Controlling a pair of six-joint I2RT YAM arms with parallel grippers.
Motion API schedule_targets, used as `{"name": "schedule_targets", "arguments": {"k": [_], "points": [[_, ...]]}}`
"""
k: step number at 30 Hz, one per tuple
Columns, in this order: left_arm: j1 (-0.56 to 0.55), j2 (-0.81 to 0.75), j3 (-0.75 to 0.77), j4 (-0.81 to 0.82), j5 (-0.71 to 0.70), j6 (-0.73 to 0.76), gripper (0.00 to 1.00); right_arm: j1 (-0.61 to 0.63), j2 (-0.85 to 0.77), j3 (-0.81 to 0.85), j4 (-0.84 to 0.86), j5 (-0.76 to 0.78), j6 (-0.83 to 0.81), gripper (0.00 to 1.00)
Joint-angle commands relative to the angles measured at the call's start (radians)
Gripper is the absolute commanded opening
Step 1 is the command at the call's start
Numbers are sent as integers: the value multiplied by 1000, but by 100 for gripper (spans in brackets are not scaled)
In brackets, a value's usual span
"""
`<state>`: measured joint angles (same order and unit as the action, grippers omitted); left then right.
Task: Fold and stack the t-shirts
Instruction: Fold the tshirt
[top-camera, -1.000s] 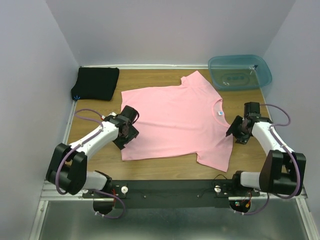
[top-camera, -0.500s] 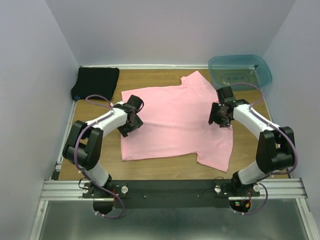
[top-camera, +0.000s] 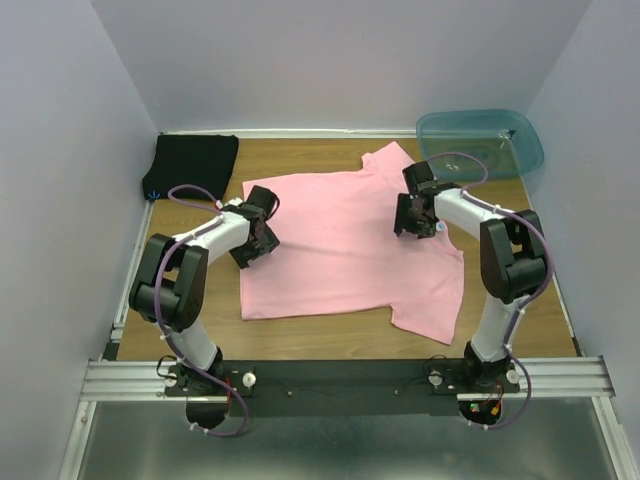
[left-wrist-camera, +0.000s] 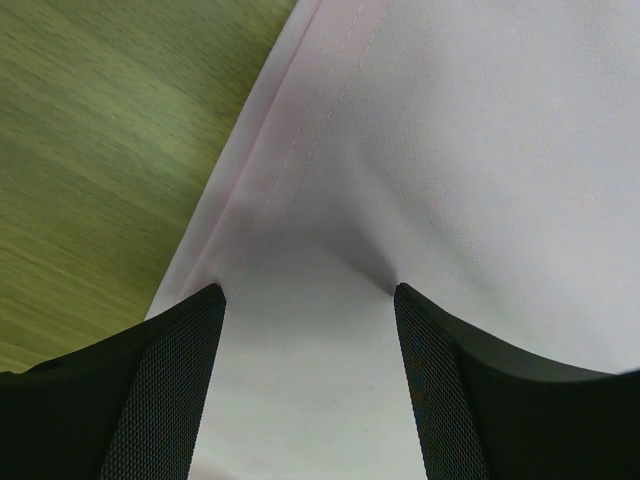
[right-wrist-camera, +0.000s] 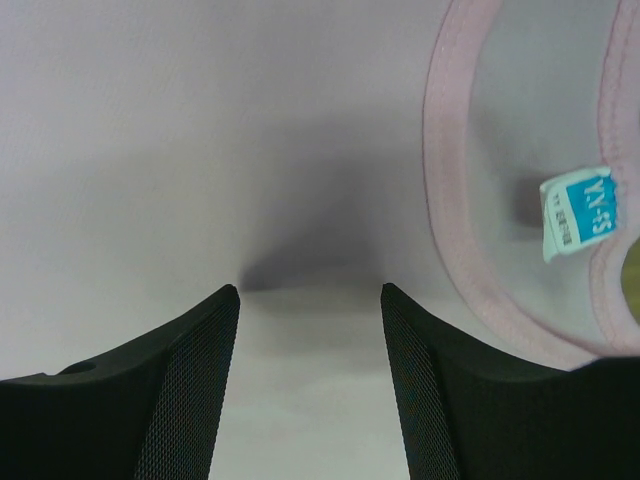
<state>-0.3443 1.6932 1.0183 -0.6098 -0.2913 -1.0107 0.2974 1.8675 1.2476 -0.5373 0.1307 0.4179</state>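
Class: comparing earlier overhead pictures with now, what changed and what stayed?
The right gripper swung leftward onto the pink t-shirt beside its collar; the left gripper shifted farther out at its hem. Both are open, gripping nothing. The black t-shirt and bin stayed put.

Light pink t-shirt, black t-shirt, blue neck label, blue-green bin

Translucent blue-green bin at far right corner of wooden table; pale lavender walls.
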Motion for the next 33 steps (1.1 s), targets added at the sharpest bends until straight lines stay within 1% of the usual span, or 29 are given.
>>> {"name": "schedule_targets", "arguments": {"k": [1,4,11,14,16,17,18,19,20,21,22,24,25,27,28,30,31,33], "points": [[33,59,11,39,-22,30,77,3,76,61,37,66,-14,67],[47,95,43,38,-23,47,77,3,130,98,40,64,-21,67],[74,164,120,36,-28,75,77,3,197,174,42,93,-25,68],[76,161,152,24,-48,77,77,5,191,194,40,89,-25,68],[79,149,177,13,-46,93,80,3,164,203,39,72,-25,69],[79,126,184,-14,-45,96,83,3,127,210,33,44,-27,71],[80,106,181,-25,-45,92,84,3,98,207,31,32,-24,72],[79,59,175,-42,-48,80,89,3,72,202,28,21,-19,72],[79,28,164,-79,-52,63,89,5,46,187,16,9,-16,74],[77,-2,131,-94,-61,46,90,3,-12,178,7,9,-14,77],[76,-71,109,-126,-69,25,91,3,-37,165,-4,7,-14,79],[65,-137,71,-172,-97,-29,91,3,-91,139,-42,14,-18,83],[44,-192,34,-209,-115,-54,91,3,-141,100,-61,15,-19,86],[22,-237,-1,-254,-117,-95,92,3,-189,49,-72,9,-21,89],[1,-278,-44,-283,-96,-132,92,3,-246,-3,-73,6,-18,91],[-16,-322,-96,-303,-68,-179,92,3,-299,-59,-81,3,-4,92],[-22,-345,-157,-301,-33,-201,92,5,-324,-83,-84,0,-1,92],[-38,-411,-214,-285,0,-265,91,3,-396,-154,-89,-9,12,92]]}}
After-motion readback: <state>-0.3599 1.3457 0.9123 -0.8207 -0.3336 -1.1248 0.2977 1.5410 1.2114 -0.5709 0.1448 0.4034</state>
